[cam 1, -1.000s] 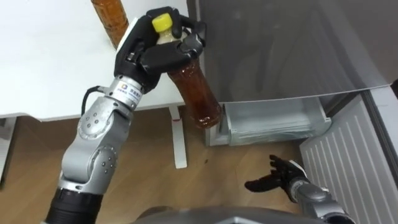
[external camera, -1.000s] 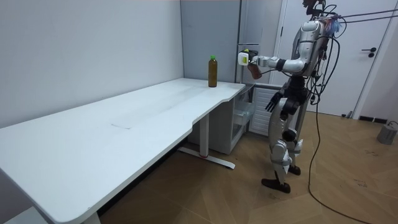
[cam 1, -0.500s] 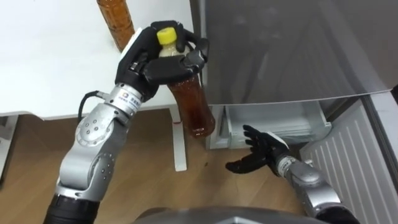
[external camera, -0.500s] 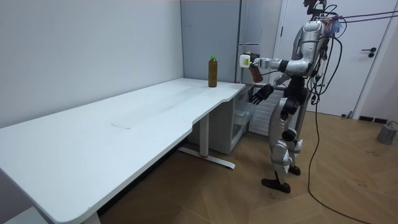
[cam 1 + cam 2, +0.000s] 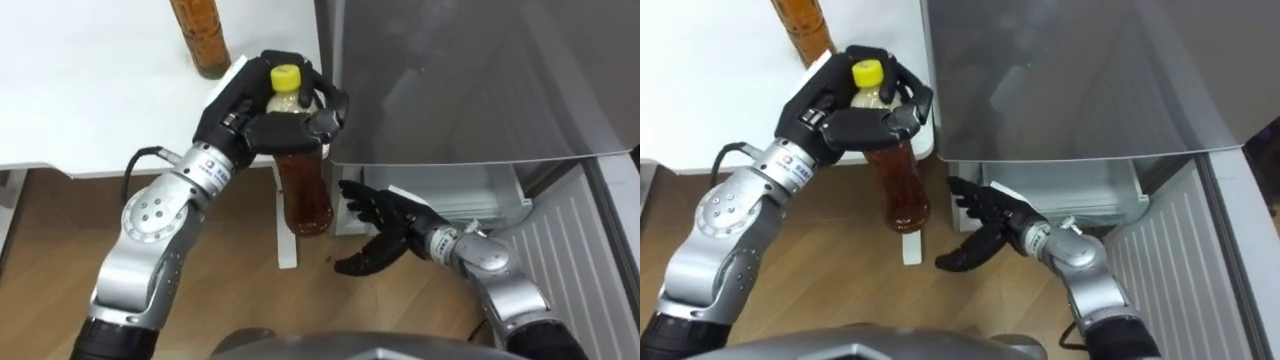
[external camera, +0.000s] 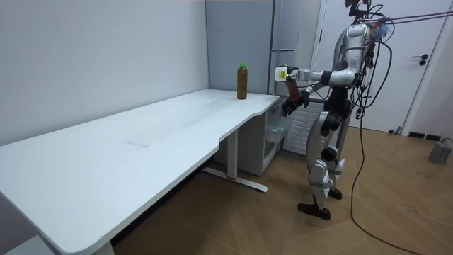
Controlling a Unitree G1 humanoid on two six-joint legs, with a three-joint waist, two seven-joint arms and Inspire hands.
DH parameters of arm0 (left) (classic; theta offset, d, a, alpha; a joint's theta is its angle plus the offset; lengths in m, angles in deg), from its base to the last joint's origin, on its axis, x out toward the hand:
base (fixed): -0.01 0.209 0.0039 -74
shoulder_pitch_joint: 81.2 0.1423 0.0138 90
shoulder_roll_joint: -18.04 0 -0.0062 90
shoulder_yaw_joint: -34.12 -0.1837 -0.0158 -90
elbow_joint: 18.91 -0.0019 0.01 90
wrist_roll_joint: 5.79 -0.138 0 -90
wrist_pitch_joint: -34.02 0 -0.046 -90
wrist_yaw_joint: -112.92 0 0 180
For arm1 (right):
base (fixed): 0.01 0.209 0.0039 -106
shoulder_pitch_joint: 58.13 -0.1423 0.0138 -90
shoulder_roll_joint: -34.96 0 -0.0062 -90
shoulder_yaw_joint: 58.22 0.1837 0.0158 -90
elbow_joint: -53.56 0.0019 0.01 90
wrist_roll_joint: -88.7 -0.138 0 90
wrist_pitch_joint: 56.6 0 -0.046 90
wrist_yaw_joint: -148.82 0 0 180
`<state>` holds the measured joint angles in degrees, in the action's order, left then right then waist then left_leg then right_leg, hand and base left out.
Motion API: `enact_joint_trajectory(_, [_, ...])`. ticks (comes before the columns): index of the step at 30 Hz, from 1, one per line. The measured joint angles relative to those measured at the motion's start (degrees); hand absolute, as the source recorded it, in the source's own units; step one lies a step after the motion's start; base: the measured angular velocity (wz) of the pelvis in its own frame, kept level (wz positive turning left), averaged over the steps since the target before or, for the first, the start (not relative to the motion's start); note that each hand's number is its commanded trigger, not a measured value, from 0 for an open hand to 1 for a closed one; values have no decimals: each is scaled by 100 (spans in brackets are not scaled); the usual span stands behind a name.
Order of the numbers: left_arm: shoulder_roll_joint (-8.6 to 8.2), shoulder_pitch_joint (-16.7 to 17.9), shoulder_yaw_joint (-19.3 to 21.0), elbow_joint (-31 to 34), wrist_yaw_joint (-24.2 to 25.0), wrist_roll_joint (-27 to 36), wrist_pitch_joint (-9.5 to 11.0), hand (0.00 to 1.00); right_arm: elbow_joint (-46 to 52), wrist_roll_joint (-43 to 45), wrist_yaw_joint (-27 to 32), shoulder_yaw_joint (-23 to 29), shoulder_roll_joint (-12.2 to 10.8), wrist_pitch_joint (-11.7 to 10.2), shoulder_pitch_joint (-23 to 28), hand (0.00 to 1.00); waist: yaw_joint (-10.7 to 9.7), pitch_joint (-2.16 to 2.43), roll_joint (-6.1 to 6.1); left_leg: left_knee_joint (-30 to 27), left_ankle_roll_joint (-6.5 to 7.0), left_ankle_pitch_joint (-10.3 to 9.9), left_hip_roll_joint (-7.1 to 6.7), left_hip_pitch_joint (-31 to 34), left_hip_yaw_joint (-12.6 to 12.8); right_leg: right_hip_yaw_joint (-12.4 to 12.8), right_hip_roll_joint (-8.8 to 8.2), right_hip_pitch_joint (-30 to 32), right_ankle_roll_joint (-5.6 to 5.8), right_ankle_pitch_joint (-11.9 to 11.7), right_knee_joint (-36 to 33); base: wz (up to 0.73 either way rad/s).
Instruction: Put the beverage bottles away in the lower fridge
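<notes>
Left hand point(image 5: 250, 105) is clamped round the neck and shoulder of a brown drink bottle point(image 5: 303, 185), fingers curled just under its yellow cap point(image 5: 285, 76). The bottle hangs about upright, base down. It is held in the air just left of the fridge point(image 5: 470, 80), level with the bottom edge of the grey upper door and clear of the floor point(image 5: 230, 260).

Right hand point(image 5: 392, 222) is in front of the fridge's lower compartment point(image 5: 440, 195). Its fingers are spread and loosely straight and it holds nothing. It sits just right of the bottle's lower half, fingertips close to it, with a small gap visible in the right eye view.

The lower compartment is open, with a pale drawer or shelf inside and no drinks seen in it. A white ribbed panel point(image 5: 560, 250) stands out to the right of the fridge's lower part.

A second brown bottle point(image 5: 200, 35) stands upright on the white table point(image 5: 90, 100) left of the fridge, near the table corner closest to it. It has a green cap in the room view.

In the room view the robot stands upright on the wood floor facing the fridge, both forearms raised toward it.
</notes>
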<state>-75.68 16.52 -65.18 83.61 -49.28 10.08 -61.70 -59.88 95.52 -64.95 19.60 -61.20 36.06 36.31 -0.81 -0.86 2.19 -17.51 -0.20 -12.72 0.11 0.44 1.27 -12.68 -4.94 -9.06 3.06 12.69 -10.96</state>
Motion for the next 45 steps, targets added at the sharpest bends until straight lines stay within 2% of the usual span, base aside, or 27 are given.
enact_joint_trajectory(3, [0,24,-2,0,145,19,0,100,127,-35,-435,-7,58,120,1,0,74,0,33,-11,0,0,-2,-1,2,-2,-5,-5,0,0,1,0])
enact_joint_trajectory(6, [0,25,-6,0,200,20,0,100,392,-114,-747,-10,156,124,1,0,127,0,34,-10,0,0,-3,-2,4,-5,-6,-8,0,-1,3,0])
enact_joint_trajectory(13, [1,30,-25,-1,207,18,0,100,902,-481,-1167,-12,223,251,-5,0,140,-5,24,-26,2,-3,-1,24,4,-14,-5,-6,0,-1,4,0])
enact_joint_trajectory(16, [1,30,-82,-2,228,15,0,100,1059,-518,-1293,-58,255,366,0,0,155,-17,6,-10,3,-5,-1,41,2,-17,-6,0,0,0,-8,0])
enact_joint_trajectory(28, [-3,30,-364,-50,509,2,0,100,1384,-1015,-1693,-242,179,471,4,0,178,-19,-5,-93,2,-2,-7,101,-104,-23,7,21,0,0,-62,4])
enact_joint_trajectory(33, [86,31,-628,-81,497,3,0,100,1191,-1695,-1656,-453,371,528,59,0,196,-25,-42,-98,3,-3,-12,116,-132,-70,6,12,0,-1,-61,2])
enact_joint_trajectory(37, [124,31,-770,-81,496,13,0,100,1085,-2174,-1603,-487,355,576,133,0,195,-15,-94,-96,1,-1,-8,107,-133,-113,5,2,0,-1,-62,0])
enact_joint_trajectory(38, [127,31,-792,-81,508,12,0,100,1086,-2224,-1589,-508,353,576,132,59,197,-12,-98,-92,0,0,-8,105,-133,-108,5,0,0,-1,-63,0])
enact_joint_trajectory(39, [127,31,-834,-81,538,14,0,100,1086,-2306,-1558,-534,329,575,131,100,204,-10,-101,-86,-1,4,-9,101,-133,-99,6,0,0,-1,-63,0])
enact_joint_trajectory(45, [171,31,-969,-97,538,7,0,100,1086,-2456,-1448,-695,346,575,142,100,214,-11,-99,-73,-3,15,-9,102,-132,-97,6,-4,0,-1,-67,0])
